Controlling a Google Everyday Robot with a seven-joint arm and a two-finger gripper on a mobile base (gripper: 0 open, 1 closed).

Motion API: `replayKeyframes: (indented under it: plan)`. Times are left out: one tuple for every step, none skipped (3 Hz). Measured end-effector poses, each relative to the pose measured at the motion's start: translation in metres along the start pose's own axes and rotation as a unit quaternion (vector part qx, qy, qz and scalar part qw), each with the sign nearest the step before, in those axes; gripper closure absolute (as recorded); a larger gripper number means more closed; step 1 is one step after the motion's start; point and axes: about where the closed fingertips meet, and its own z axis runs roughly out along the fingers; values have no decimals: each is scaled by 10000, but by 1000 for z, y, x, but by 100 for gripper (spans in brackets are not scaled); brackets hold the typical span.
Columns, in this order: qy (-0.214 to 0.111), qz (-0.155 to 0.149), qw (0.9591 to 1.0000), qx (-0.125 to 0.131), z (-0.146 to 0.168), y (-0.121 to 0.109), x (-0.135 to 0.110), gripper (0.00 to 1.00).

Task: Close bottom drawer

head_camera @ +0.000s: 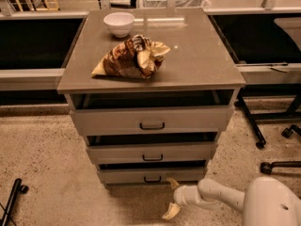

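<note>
The bottom drawer (150,175) is the slimmest of three grey-taupe fronts in the cabinet, with a small dark pull handle (152,178). It stands slightly out, with a dark gap above its front. My gripper (171,197) is low, just in front of and right of the drawer's handle. Its tan fingers are spread open and empty. The upper fingertip (173,182) is at the drawer front's lower edge; I cannot tell if it touches. The lower fingertip (169,213) is near the floor.
The middle drawer (151,153) and top drawer (151,120) also stand a little open. On the cabinet top (197,55) lie a crumpled chip bag (131,56) and a white bowl (119,23). Chair legs and casters (282,135) are at the right, and a black caster (14,199) is at the lower left.
</note>
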Motion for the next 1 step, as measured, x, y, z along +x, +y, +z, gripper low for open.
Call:
replayKeyframes:
  plan:
    - [-7,9,10000,-23,1,3,0,0]
